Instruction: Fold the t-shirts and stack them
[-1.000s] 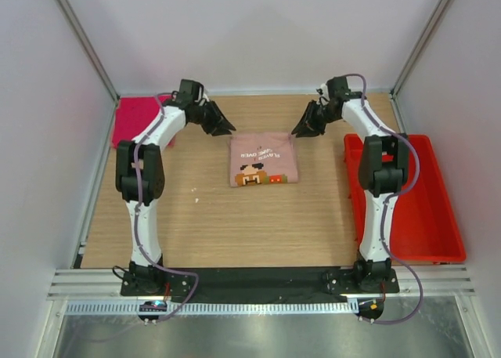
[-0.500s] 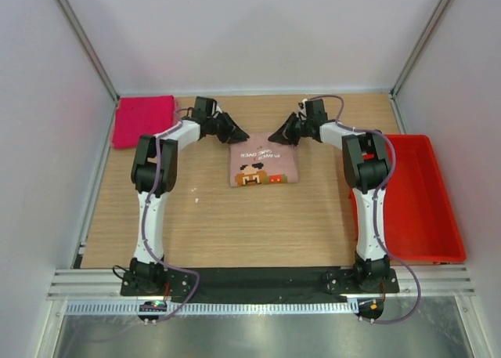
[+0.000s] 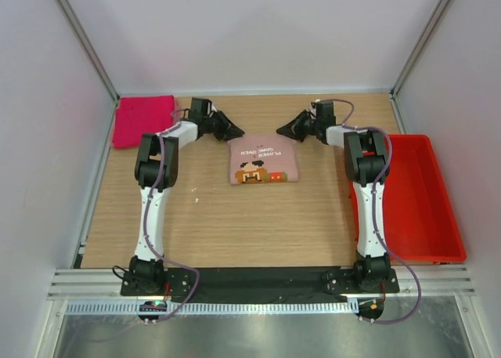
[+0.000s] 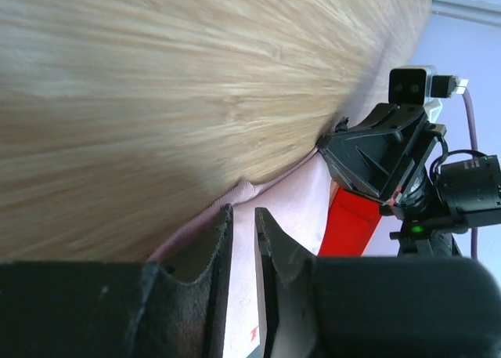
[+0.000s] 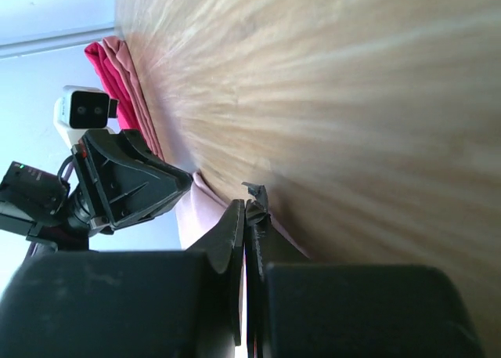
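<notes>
Three items — pale pink shirt (image 3: 264, 160) folded, centre; magenta shirt (image 3: 145, 120) far left, a dusty pink one under it. At the pale one's far corners: left gripper (image 3: 235, 131), jaws a slit apart; right gripper (image 3: 282, 130), jaws together — grasp unclear

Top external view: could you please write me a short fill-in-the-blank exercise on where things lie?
The red bin sits at the ____ edge of the table. The magenta t-shirt lies in the far ____ corner. The pale pink t-shirt lies folded, print facing ____.
Missing words: right, left, up.
</notes>
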Motion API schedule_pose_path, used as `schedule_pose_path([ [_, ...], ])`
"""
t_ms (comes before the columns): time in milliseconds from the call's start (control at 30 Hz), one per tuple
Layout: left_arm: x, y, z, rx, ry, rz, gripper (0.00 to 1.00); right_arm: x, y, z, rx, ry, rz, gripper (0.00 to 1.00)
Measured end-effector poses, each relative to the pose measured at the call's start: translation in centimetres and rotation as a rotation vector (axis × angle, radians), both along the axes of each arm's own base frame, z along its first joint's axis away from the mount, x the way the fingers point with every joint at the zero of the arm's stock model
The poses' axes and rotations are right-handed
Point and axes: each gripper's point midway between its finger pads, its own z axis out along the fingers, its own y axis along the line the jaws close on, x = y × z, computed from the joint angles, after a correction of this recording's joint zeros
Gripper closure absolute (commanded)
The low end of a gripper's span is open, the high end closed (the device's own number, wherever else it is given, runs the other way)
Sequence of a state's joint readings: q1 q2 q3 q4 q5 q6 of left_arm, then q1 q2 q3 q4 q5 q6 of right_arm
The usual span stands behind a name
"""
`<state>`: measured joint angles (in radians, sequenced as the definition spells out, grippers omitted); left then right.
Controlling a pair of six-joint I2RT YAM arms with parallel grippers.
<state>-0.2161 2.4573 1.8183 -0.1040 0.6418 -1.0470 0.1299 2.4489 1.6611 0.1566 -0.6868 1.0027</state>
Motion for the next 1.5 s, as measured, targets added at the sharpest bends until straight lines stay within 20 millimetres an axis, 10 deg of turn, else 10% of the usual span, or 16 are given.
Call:
schedule_pose_path([
  [467,1.3,2.8,3.1,0.190,-0.029,-0.030,0.55,1.3,-1.8,0.0,-0.153,0.042,0.059,0.92],
  [833,-6.4,5.8,12.6,0.365,-0.106,-0.098,0.36,-1.9,-5.7,0.5,-0.435,0.164,0.134,0.64],
  [1233,-12.4,7.3,7.2,0.578,0.017,-0.187,0.19,-9.4,-3.2,5.5,-0.534,0.170,0.259,0.57],
  [1500,-10.2,8.0,7.2,0.584,-0.037,-0.212,0.21,-13.7,1.7,6.1,-0.595,0.133,0.430,0.55],
])
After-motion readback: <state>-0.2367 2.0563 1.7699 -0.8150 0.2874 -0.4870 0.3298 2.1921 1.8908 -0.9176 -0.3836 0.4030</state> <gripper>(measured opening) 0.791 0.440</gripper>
